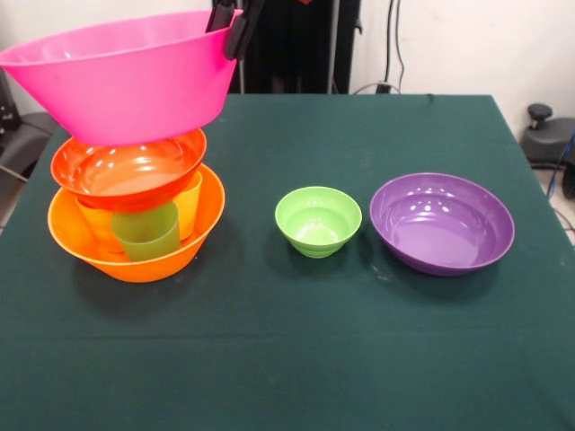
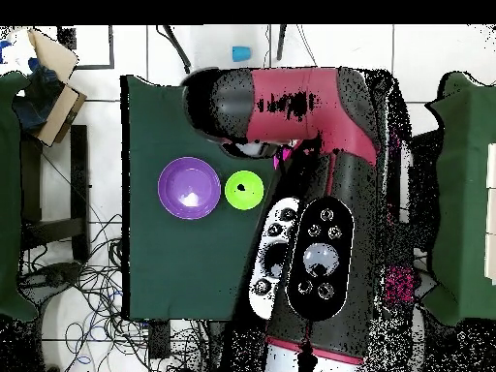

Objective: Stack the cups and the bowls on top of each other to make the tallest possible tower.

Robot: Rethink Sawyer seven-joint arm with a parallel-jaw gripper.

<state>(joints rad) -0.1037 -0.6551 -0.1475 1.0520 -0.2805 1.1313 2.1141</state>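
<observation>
Worktop (image 1: 269, 359): green cloth, carrying everything.
Light green bowl (image 1: 318, 220): loose, beside the purple bowl (image 1: 442, 222).
Tower (image 1: 135, 215): large orange bowl (image 1: 90, 251) as base, holding green cup (image 1: 146, 232) and yellow cup (image 1: 190, 205); red-orange bowl (image 1: 128, 169) rests on them.
Pink bowl (image 1: 117, 85): tilted, held in the air above the red-orange bowl.
Gripper (image 1: 235, 27): jaws clenched on the pink bowl's rim, holding it clear of the tower.
</observation>
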